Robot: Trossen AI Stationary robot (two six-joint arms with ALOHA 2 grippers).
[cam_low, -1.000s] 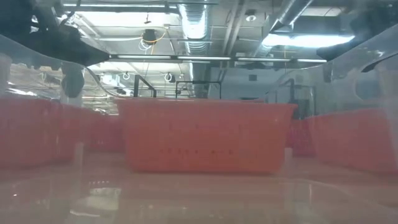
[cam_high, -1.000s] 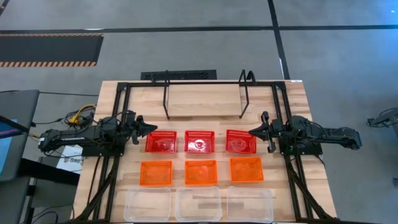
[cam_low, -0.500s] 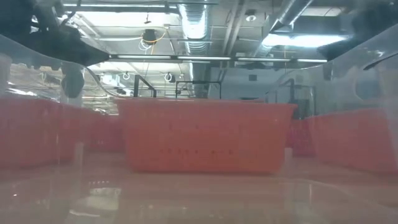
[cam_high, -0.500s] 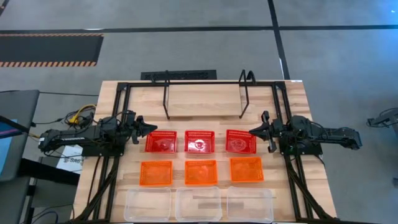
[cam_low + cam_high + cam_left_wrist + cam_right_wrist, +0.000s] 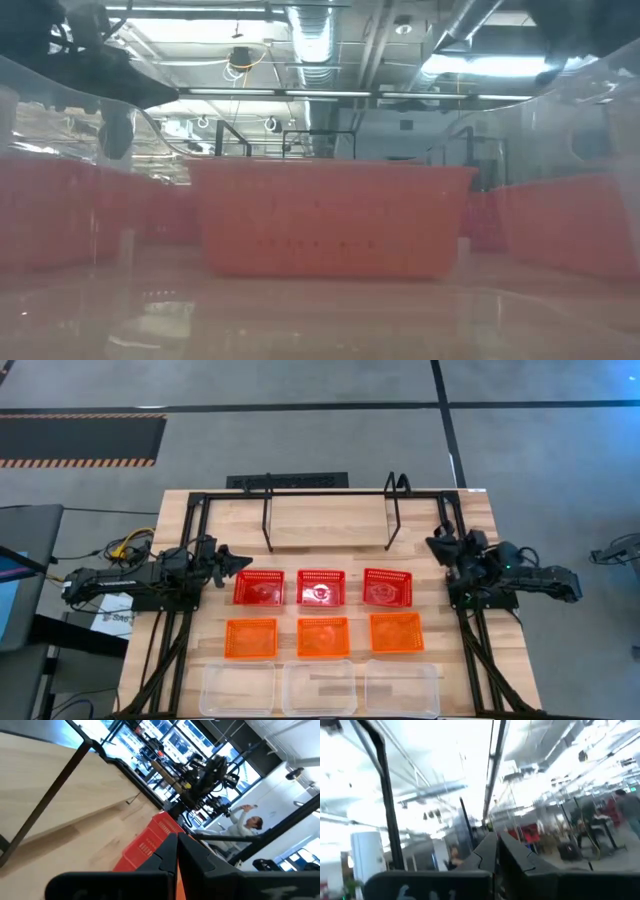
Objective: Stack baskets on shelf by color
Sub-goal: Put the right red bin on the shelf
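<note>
Both grippers are seen empty-handed. On the left, the left gripper is held with its fingers pressed together, hovering just beside the leftmost red basket, holding nothing. On the right, the right gripper is raised and tilted upward near the table's right edge, apart from the baskets; its fingers are seen nearly closed, with nothing between them.

Nine baskets are counted on the table, laid out in three rows of three. Three red ones form the far row: left, middle and right. Three orange ones make up the middle row. Three clear ones fill the near row. All are kept apart from their neighbours.

One shelf is seen, standing behind the red row, with no basket on it.
</note>
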